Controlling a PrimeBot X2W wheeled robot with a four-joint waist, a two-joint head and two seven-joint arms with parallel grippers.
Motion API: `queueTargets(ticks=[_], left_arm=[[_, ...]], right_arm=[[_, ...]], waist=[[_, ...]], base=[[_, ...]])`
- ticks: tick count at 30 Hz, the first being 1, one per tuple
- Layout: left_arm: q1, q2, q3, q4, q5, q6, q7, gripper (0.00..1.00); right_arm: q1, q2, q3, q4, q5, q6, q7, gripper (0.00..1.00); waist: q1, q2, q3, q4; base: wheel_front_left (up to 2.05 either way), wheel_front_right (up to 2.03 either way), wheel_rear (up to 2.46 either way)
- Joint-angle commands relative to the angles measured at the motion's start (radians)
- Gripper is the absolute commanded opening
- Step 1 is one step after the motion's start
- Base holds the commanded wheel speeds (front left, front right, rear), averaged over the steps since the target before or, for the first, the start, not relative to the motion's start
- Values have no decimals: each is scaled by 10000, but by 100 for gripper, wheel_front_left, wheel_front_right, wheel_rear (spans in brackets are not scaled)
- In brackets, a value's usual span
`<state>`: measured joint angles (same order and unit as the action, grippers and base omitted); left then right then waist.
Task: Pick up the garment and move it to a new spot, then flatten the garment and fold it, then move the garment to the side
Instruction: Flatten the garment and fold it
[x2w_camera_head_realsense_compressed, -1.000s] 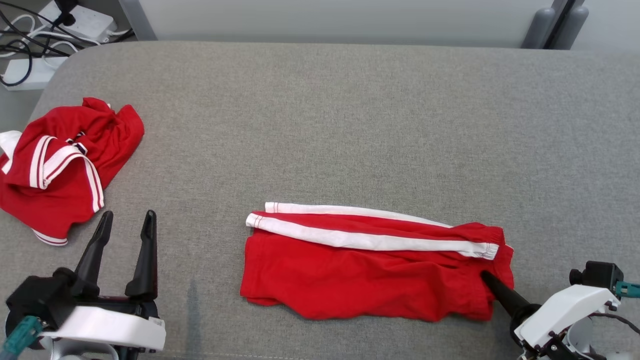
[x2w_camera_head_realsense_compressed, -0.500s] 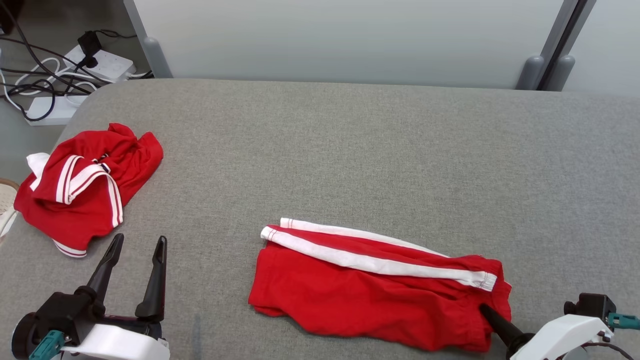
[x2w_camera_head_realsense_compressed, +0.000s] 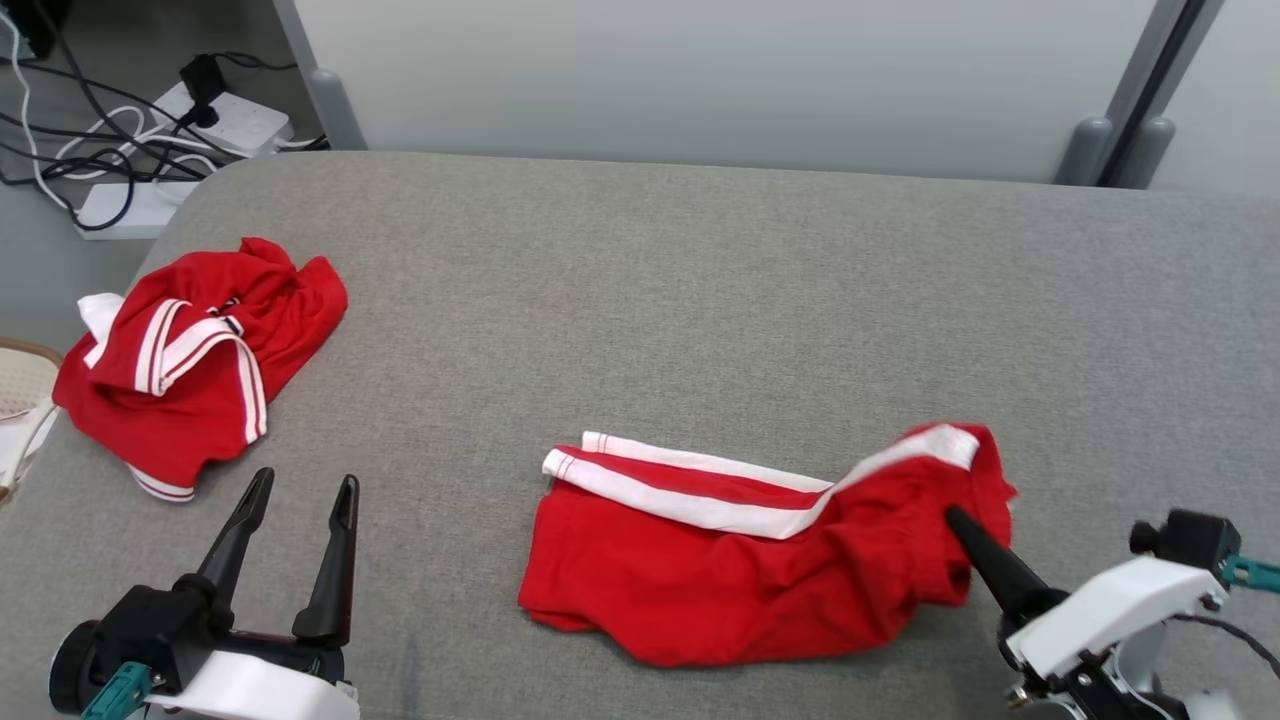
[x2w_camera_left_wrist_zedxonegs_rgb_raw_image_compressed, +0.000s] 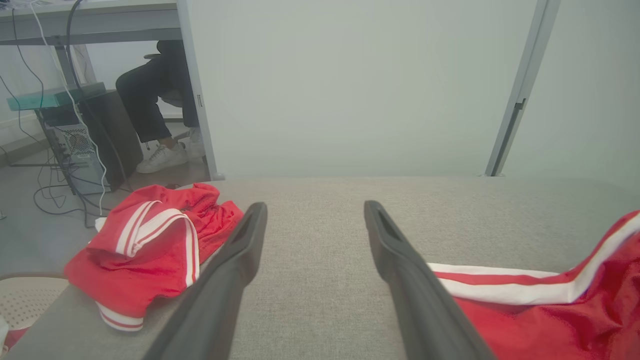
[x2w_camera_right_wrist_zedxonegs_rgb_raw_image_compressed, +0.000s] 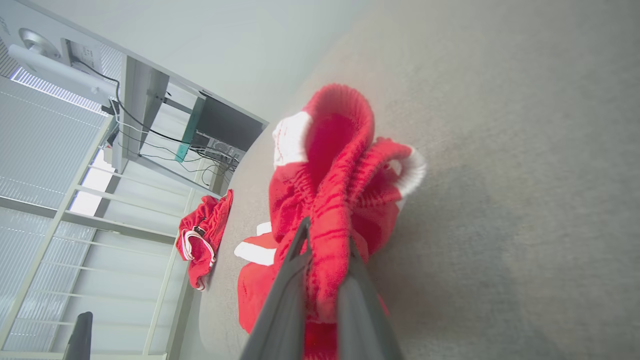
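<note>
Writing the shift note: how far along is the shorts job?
Done: the red shorts look folded in half, white stripes stacked, on the grey cushion. In hand: the right gripper is shut on their waistband end, lifted off the surface. Remaining: finishing the fold, probably, and moving them aside; the left gripper hangs open.

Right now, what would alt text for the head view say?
The right gripper pinches one end of folded red shorts, raised off a grey padded surface. The left gripper stands open near a crumpled red garment.
</note>
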<state>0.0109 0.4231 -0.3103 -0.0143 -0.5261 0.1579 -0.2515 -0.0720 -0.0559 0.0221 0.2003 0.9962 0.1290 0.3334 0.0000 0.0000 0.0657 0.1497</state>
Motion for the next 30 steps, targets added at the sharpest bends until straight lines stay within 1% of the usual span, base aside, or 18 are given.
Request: queueTargets(ticks=[1,5,9,11,13,19,22,23,25,26,27,28,30], left_arm=[[-578,189,389,-233,123,-81,-102,100],[-703,93,341,-237,178,-120,-102,100],[-835,-25,331,-222,228,-157,-102,100],[-885,-91,312,-189,236,-195,-102,100],[-951,-165,270,-145,263,-254,-102,100],[-1173,-395,116,56,368,-445,-102,100],[-1266,-499,90,168,441,-538,-103,100],[-1266,-499,90,168,441,-538,-103,100],[-1303,-551,91,244,477,-594,-103,100],[-1326,-575,102,266,499,-623,-103,100],[-1342,-600,114,295,518,-649,-103,100],[-1357,-623,128,324,536,-675,-103,100],[-1381,-668,162,376,576,-719,-103,100]], right_arm=[[-432,6,356,-517,109,17,-119,0],[-615,47,1312,-1232,293,17,-177,0],[-919,53,2556,-1233,831,17,-797,0],[-1222,53,3122,-889,921,17,-1308,0],[-1568,54,3713,-442,1348,17,-1814,0],[-2779,55,5360,1358,2104,17,-2971,0],[-3336,55,6034,2170,2512,17,-3417,0],[-3336,55,6034,2170,2512,17,-3417,0],[-3686,56,6432,2690,2765,17,-3691,0],[-3851,56,6660,2893,2931,17,-3757,8],[-4007,56,6876,3058,3102,17,-3834,42],[-4160,56,7080,3186,3249,17,-3947,100],[-4427,56,7493,3342,3552,17,-4134,100]], waist=[[0,0,21,79],[0,0,89,284],[0,0,169,499],[0,0,202,616],[0,0,230,743],[0,0,280,1114],[0,0,317,1240],[0,0,317,1240],[0,0,348,1292],[0,0,369,1312],[0,0,389,1329],[0,0,408,1342],[0,0,429,1348]], base=[[0,0,0],[0,0,0],[0,0,0],[0,0,0],[0,0,0],[0,0,0],[0,0,0],[0,0,0],[0,0,0],[0,0,0],[0,0,0],[0,0,0],[0,0,0]])
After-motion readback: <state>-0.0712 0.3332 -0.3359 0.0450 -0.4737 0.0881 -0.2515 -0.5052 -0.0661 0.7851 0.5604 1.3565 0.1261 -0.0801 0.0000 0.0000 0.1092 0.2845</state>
